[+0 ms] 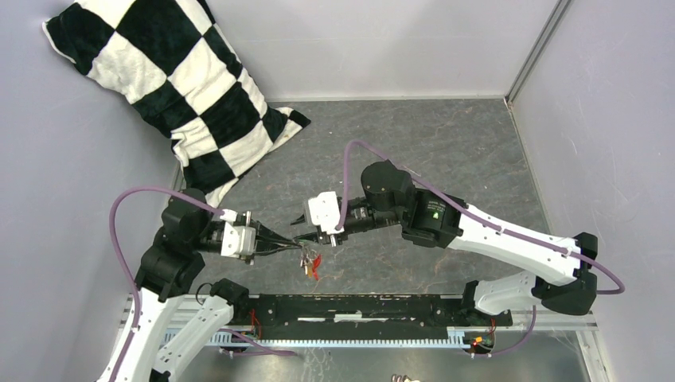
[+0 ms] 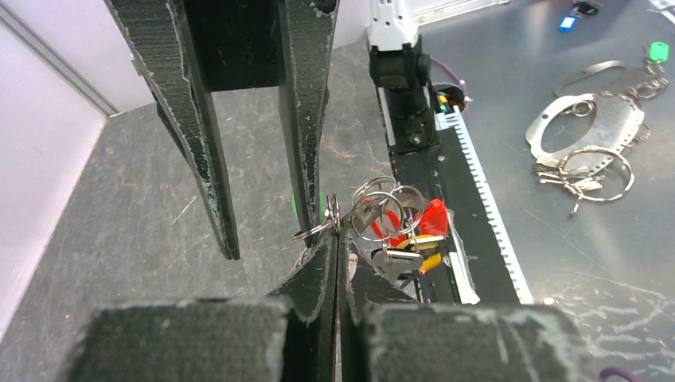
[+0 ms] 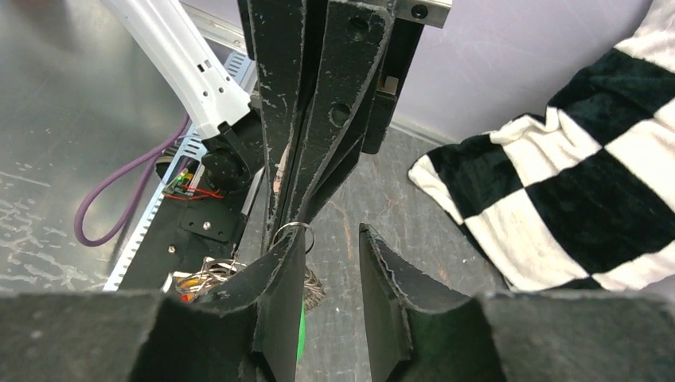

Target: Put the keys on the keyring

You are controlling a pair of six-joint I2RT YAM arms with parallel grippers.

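Observation:
My left gripper (image 2: 336, 227) is shut on the thin silver keyring (image 2: 379, 208) and holds it above the grey table; it also shows in the top view (image 1: 291, 241). A bunch hangs from the ring: a red piece (image 2: 434, 216), a yellow-headed key (image 2: 427, 243) and a plain metal tab. In the top view the bunch (image 1: 309, 261) dangles between the two grippers. My right gripper (image 3: 330, 239) is open and faces the left one tip to tip. A small ring loop (image 3: 296, 229) sits against its left finger. A sliver of the green key (image 3: 302, 334) shows beside that finger, mostly hidden.
A black-and-white checkered pillow (image 1: 179, 83) leans in the back left corner. A black rail (image 1: 374, 306) runs along the near table edge. Beyond it, a metal shelf holds metal handcuffs and a ring of small keys, a green tag (image 2: 657, 52) and a blue one (image 2: 567, 22).

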